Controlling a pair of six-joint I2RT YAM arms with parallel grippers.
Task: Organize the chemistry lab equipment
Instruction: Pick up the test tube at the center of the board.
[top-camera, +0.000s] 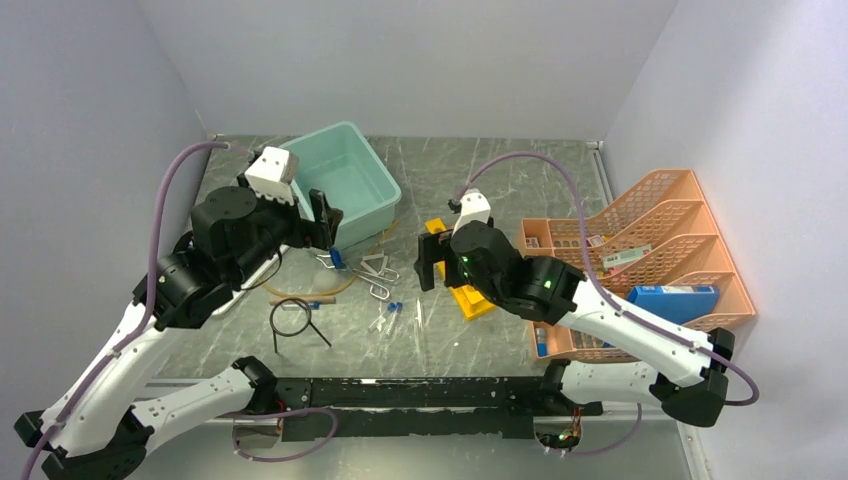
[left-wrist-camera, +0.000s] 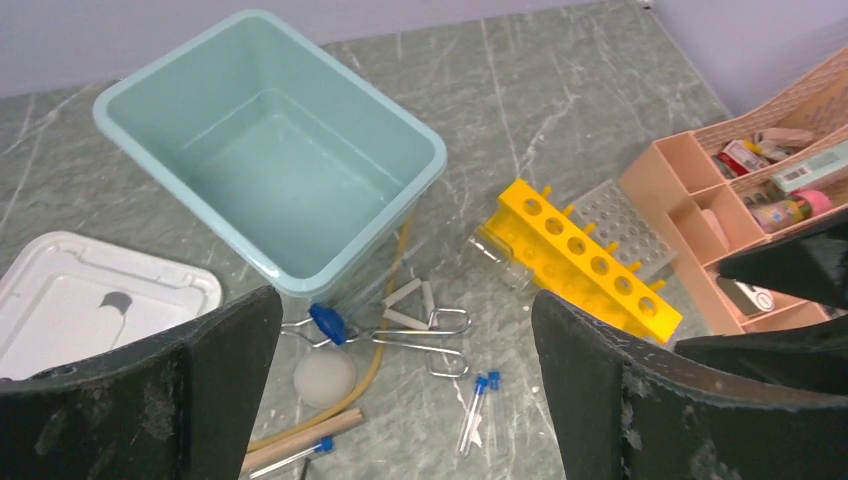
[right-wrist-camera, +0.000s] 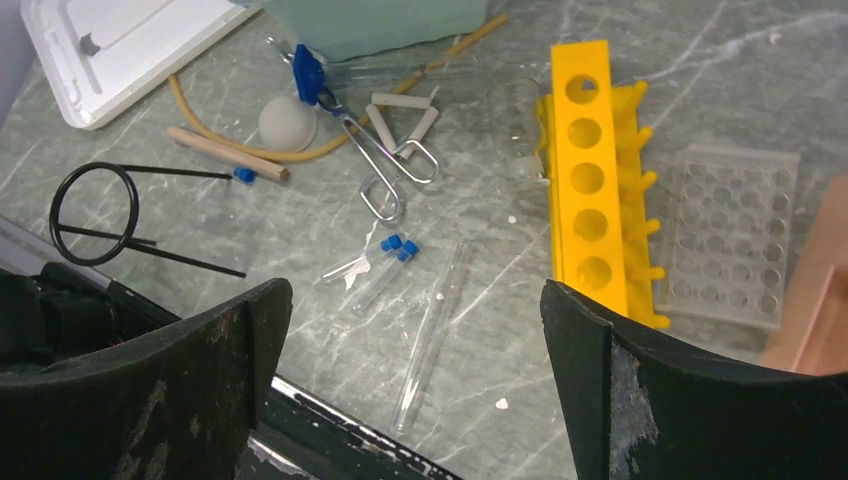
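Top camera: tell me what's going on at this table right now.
Nothing is being handled yet. Both arms hover over the table with open, empty end effectors: the left end effector by the teal tub, the right end effector by the yellow test-tube rack. The ring stand, wire clips, blue-capped tubes, rubber hose and wooden stick lie scattered on the table between them, unsorted.
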